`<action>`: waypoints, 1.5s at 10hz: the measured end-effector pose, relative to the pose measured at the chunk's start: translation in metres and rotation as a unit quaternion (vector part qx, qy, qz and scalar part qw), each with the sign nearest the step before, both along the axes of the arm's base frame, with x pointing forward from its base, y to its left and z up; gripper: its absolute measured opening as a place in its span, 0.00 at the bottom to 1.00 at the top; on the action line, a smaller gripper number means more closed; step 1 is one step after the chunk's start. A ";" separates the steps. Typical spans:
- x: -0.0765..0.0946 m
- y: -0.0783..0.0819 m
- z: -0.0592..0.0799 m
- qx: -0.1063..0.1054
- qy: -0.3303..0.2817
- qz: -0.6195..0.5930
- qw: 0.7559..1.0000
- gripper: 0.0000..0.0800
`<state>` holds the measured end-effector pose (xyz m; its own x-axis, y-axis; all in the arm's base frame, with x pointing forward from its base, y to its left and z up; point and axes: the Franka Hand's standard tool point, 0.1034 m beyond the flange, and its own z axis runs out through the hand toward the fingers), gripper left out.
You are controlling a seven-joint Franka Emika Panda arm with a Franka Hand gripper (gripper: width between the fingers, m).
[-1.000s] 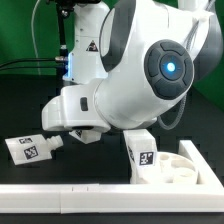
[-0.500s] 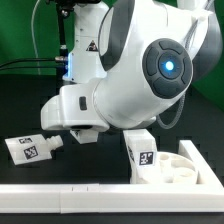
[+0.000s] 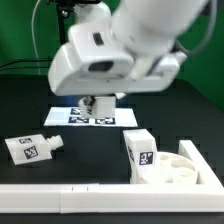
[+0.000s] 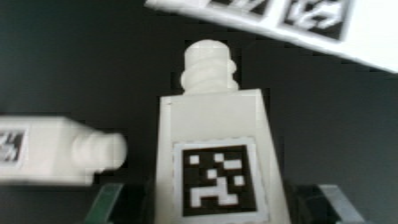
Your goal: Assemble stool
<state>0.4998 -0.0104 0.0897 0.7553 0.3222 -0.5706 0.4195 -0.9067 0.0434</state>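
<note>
My gripper [image 3: 98,107] hangs over the middle of the table, in front of the marker board [image 3: 70,118]. In the wrist view a white stool leg [image 4: 214,130] with a square tag stands between my two fingers [image 4: 111,200], its ribbed tip pointing away. The gripper [image 4: 217,208] is shut on this leg's lower part. A second leg [image 3: 30,149] lies on its side at the exterior view's left; the wrist view also shows this lying leg [image 4: 50,150]. A third leg [image 3: 140,150] stands upright against the round seat [image 3: 178,172] at the exterior view's right.
A long white rail [image 3: 90,197] runs along the front edge of the table. The marker board [image 4: 267,12] shows in the wrist view beyond the held leg's tip. Black table surface lies between the lying leg and the seat.
The arm has swung up from its low place at mid-table. The marker board, hidden before, now shows, and the gripper hangs in front of it.
</note>
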 end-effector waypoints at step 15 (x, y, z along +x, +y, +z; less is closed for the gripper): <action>0.097 0.083 0.064 0.144 -0.497 -0.042 0.855 0.42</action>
<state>0.5964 0.0730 0.1534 0.8482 0.2623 0.4601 0.2380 -0.9649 0.1114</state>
